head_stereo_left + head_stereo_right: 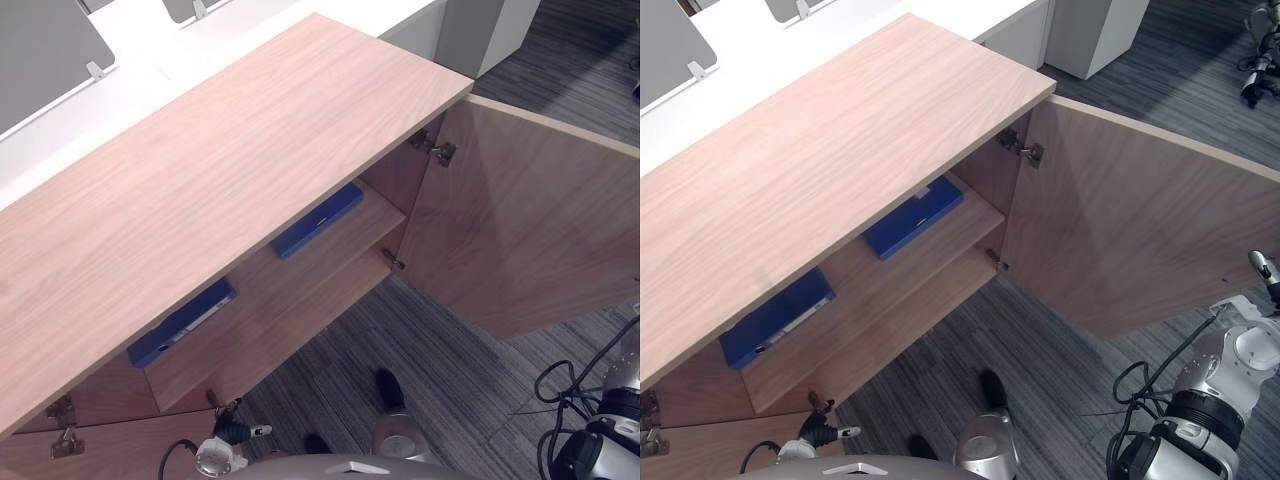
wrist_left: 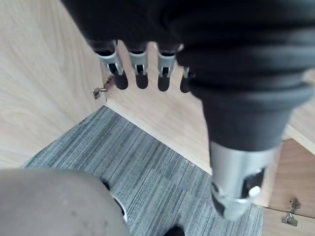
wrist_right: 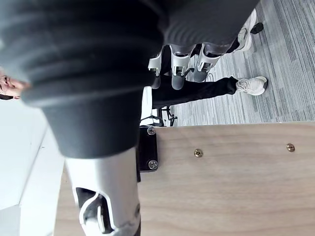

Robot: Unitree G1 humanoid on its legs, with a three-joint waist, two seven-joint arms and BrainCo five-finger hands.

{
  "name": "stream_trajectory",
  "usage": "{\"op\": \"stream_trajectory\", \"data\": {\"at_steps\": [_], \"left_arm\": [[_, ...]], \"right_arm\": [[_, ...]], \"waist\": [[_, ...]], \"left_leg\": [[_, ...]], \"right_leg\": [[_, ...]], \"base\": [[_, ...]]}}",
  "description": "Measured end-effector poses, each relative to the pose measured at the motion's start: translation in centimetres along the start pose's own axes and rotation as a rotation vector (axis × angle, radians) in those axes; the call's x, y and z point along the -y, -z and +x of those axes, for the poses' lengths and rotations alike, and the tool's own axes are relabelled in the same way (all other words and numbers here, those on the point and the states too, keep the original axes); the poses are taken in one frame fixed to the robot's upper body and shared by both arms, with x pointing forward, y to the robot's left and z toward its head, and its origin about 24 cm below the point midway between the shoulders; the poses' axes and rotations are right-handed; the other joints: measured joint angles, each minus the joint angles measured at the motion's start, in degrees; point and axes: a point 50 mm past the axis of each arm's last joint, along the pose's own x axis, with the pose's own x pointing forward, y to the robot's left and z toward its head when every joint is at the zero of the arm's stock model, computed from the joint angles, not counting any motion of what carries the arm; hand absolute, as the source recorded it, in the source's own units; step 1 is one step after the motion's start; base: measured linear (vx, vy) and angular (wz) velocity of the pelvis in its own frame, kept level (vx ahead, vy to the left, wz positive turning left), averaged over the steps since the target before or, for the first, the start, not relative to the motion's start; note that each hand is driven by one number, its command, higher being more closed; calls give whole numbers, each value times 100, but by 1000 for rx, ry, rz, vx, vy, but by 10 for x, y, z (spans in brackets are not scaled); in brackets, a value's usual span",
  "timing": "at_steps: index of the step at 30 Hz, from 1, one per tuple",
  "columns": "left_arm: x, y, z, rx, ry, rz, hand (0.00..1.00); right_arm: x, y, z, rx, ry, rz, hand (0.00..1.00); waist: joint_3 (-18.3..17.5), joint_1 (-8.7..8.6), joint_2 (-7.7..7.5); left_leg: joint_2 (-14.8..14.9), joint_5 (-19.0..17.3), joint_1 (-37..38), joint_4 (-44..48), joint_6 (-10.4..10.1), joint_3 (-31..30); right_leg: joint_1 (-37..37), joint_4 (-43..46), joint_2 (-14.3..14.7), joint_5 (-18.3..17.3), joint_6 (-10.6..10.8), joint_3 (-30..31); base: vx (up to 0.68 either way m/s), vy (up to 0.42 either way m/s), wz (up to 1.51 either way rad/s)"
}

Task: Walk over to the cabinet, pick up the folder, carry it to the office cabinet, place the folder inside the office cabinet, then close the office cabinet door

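Left eye view: a wooden cabinet (image 1: pixel 200 190) stands with its door (image 1: pixel 530 230) swung wide open on the robot's right; metal hinges (image 1: pixel 437 150) show at the door's inner edge. Under the top board, a shelf (image 1: pixel 300 290) carries two blue folders, both lying flat. The left folder (image 1: pixel 180 325) sits towards the left end, partly under the edge of the top board; the right folder (image 1: pixel 318 220) lies well apart from it, nearer the hinge side. Grey striped carpet (image 1: pixel 430 350) covers the floor in front; a white table (image 1: pixel 180 50) with grey dividers (image 1: pixel 45 50) stands behind the cabinet.

Right eye view: the same scene from slightly aside; both folders rest on the shelf inside the cabinet and the door stands fully open.

Left wrist view: the left hand (image 2: pixel 162 73) hangs low in front of the cabinet; its fingers (image 2: pixel 119 73) are straight and loose and its thumb (image 2: pixel 236 196) is apart from them; it has hold of nothing. Past them show pale wood, a small hinge and the carpet.

Right wrist view: the right hand (image 3: pixel 179 64) is also empty, with its fingers relaxed and its thumb (image 3: pixel 106 196) apart. Beside it runs a wooden panel (image 3: pixel 236 187) with small brass screws (image 3: pixel 198 153); beyond the fingers, a person's legs (image 3: pixel 206 91) in dark trousers and white shoes stand on the carpet.
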Motion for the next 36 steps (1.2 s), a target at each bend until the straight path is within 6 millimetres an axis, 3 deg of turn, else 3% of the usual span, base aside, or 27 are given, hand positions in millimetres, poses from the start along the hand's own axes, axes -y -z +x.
{"op": "stream_trajectory", "data": {"at_steps": [6, 15, 25, 31, 36], "left_arm": [[-1, -1, 0, 11, 9, 21, 0], [-4, 1, 0, 8, 12, 44, 0], [-3, 1, 0, 9, 14, 47, 0], [-4, 1, 0, 6, 10, 44, 0], [-7, 3, 0, -8, -5, 36, 0]], "right_arm": [[-14, -6, 10, 4, -152, -102, 0], [-18, -3, 22, -64, -161, -132, 0], [-24, -3, 19, -57, -193, -145, 0], [-19, 1, -7, -23, -235, -95, 0], [-7, 16, -51, -44, -282, -107, 0]], "waist": [[0, 52, -2], [-3, 45, -16], [-3, 21, -16], [-43, -69, -105], [-187, -107, -379]], "left_leg": [[1, 0, -10, 6, 0, 1], [-14, 10, -118, -2, 13, -17], [-53, 53, -128, -5, 57, -39], [-48, 156, -68, -112, 31, -95], [-21, 210, 48, -180, 6, -75]], "right_leg": [[-12, 0, 0, 0, 1, 3], [-107, 1, -17, 10, 11, -12], [-114, 0, -58, 46, 38, -17], [-79, -1, -51, 54, 49, -91], [-28, -5, 0, 56, 40, -67]], "base": [[-56, -42, 0], [-41, -40, 1], [-55, -39, 1], [-43, -47, 4], [-72, -67, -4]]}}
